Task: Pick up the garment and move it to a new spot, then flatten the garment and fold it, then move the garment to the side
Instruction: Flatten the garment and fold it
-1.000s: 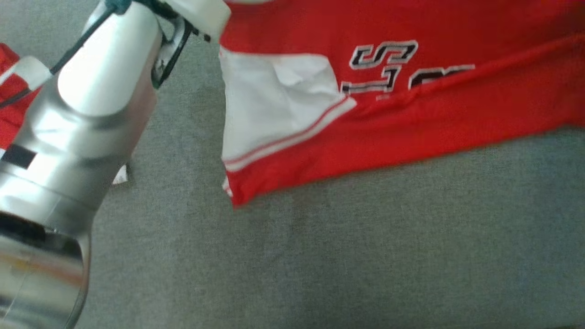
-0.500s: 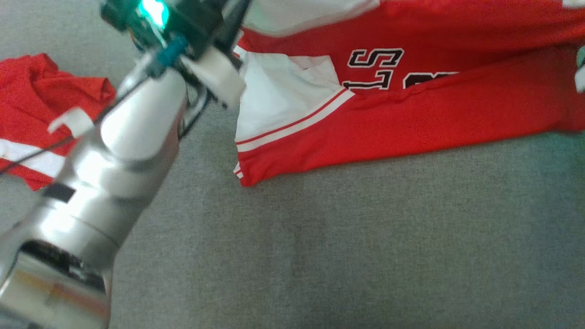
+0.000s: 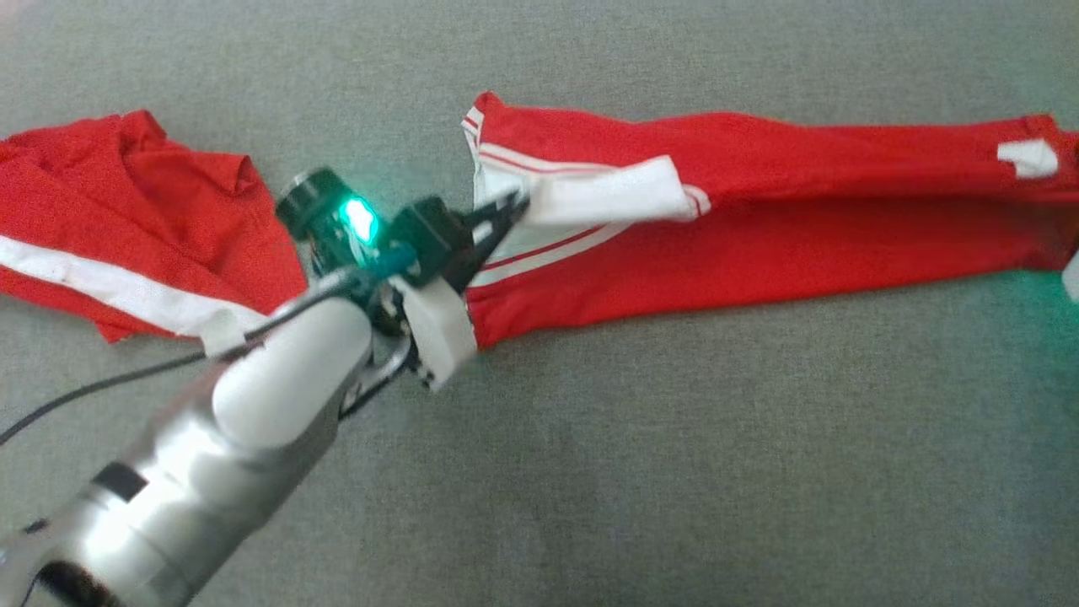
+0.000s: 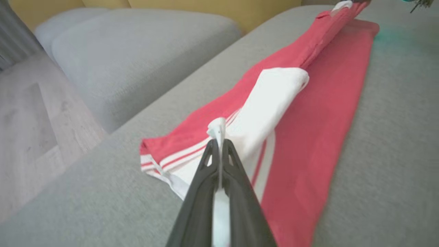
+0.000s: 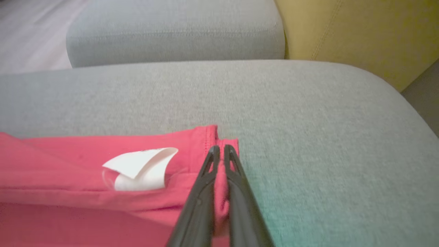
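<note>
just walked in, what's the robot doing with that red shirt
The robot holds a red jersey by both ends on the grey sofa cushion. Its left end effector is shut on the white sleeve, its right end effector on the red edge at the other end. The jersey lies folded lengthwise.

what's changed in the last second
The far half of the red jersey has been folded toward the robot, hiding its lettering; the head camera shifted. Left gripper and right gripper stay shut on it; the other red garment is unchanged.

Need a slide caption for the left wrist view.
Left gripper shut on the white edge of the red garment, stretched along the grey cushion.
</note>
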Motion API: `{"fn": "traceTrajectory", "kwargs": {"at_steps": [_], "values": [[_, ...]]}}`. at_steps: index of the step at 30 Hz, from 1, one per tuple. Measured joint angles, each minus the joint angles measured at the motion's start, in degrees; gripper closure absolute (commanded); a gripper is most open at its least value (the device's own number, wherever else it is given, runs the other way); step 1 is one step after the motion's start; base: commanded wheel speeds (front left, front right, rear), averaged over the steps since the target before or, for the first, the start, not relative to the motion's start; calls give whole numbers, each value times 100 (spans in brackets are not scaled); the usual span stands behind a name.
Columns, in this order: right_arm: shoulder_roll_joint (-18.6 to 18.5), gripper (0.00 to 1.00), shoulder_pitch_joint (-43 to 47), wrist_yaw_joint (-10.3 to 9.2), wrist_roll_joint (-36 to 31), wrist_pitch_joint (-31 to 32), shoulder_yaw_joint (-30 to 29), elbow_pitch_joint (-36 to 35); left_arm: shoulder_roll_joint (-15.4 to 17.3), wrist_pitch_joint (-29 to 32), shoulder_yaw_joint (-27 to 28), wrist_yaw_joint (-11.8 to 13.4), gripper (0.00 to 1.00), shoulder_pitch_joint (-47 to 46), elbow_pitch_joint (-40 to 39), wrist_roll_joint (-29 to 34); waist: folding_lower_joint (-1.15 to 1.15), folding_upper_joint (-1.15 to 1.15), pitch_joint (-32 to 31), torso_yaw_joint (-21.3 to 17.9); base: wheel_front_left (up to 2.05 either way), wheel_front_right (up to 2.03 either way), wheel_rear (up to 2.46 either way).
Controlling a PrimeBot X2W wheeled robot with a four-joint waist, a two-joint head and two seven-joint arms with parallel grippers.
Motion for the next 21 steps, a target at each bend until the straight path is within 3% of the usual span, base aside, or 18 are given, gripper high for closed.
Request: {"fn": "traceTrajectory", "kwargs": {"at_steps": [6,12,13,14,15,21], "values": [[-303,100,215,0,174,476,479,-159,332,840,-439,-42,100,341,-709,-589,0,0,-80,-14,0,0,0],[-459,100,219,0,249,679,817,-275,566,1248,-598,-42,100,378,-1069,-856,1,0,-48,-50,0,0,0],[-466,59,219,0,285,716,844,-272,566,1317,-599,-42,100,382,-1101,-911,1,0,-41,-56,0,0,0],[-472,0,219,0,303,717,873,-272,568,1355,-603,-37,51,382,-1120,-917,1,0,-36,-62,0,0,0],[-475,0,218,0,323,732,893,-270,568,1344,-599,26,0,382,-1129,-903,1,0,-31,-68,0,0,0],[-470,0,169,0,459,407,726,-208,501,995,-509,372,0,383,-1060,-851,1,0,-95,-135,0,0,0]]}}
